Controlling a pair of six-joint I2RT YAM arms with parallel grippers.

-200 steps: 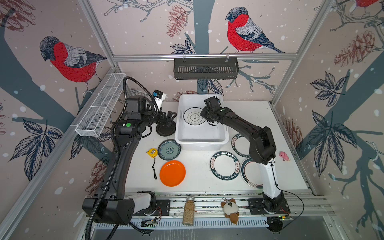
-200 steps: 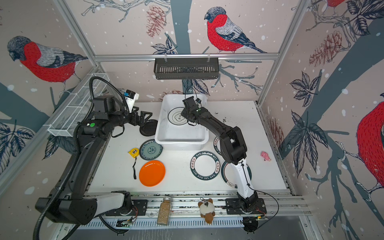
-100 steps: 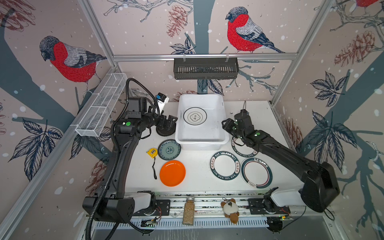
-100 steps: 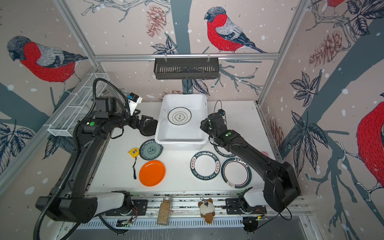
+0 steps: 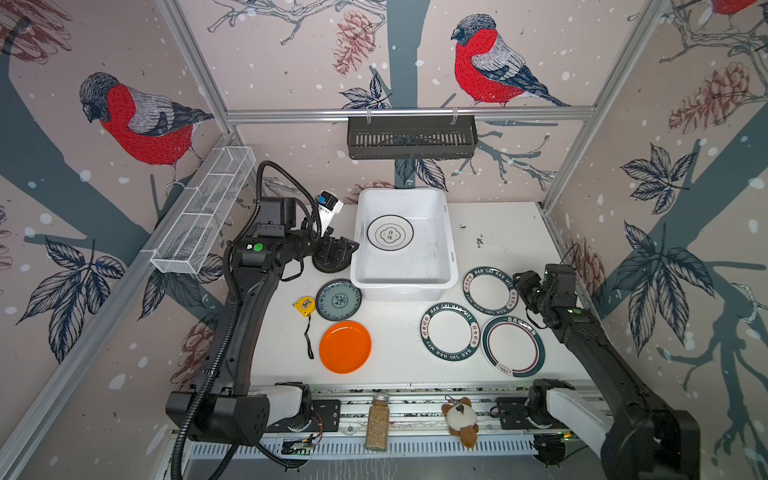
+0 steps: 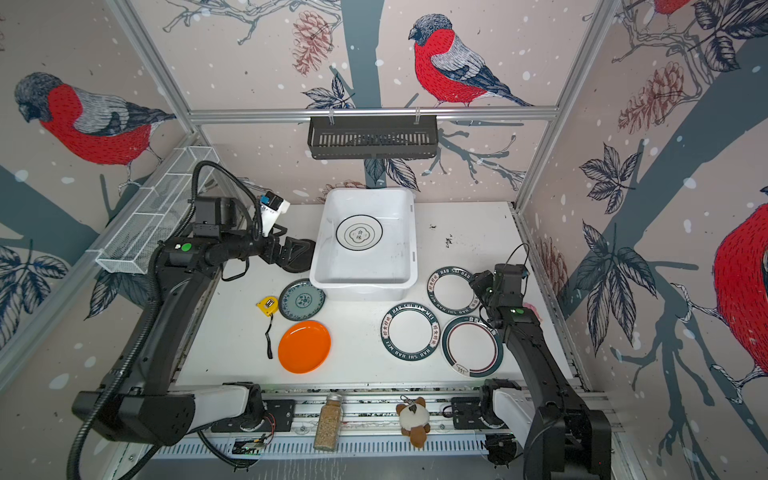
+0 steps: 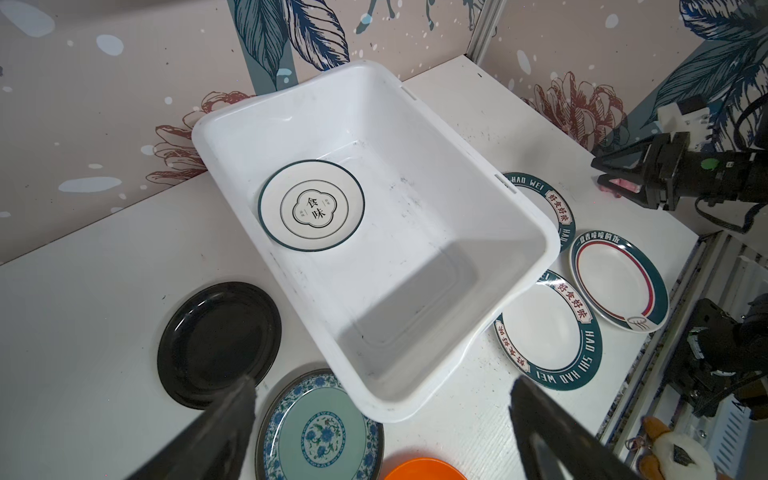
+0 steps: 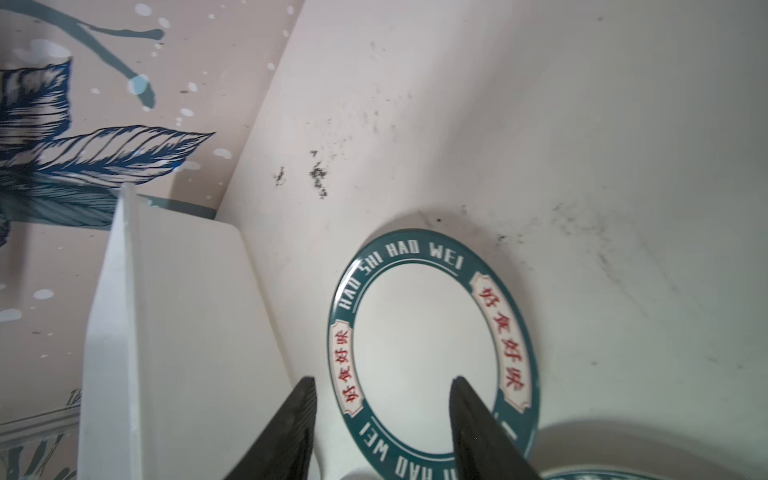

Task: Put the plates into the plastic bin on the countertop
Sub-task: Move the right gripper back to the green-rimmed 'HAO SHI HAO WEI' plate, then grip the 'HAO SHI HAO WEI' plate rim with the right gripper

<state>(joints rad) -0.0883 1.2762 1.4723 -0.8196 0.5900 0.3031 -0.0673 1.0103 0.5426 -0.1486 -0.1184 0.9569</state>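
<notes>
In both top views your right gripper point(image 5: 523, 284) is hanging at the right edge of a round white teal-lettered plate point(image 5: 490, 291) lying flat on the white countertop point(image 5: 498, 224), just right of the large white rectangular plastic bin point(image 5: 401, 291). Left wrist view: your left gripper point(image 7: 382, 384) is gaping wide, holding nothing. Right wrist view: the right jaws are standing partly apart, empty, over that plate point(image 8: 432, 332).

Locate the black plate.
In both top views the black plate lies on the countertop just left of the bin, behind the floral plate, partly hidden by the left gripper.
</notes>
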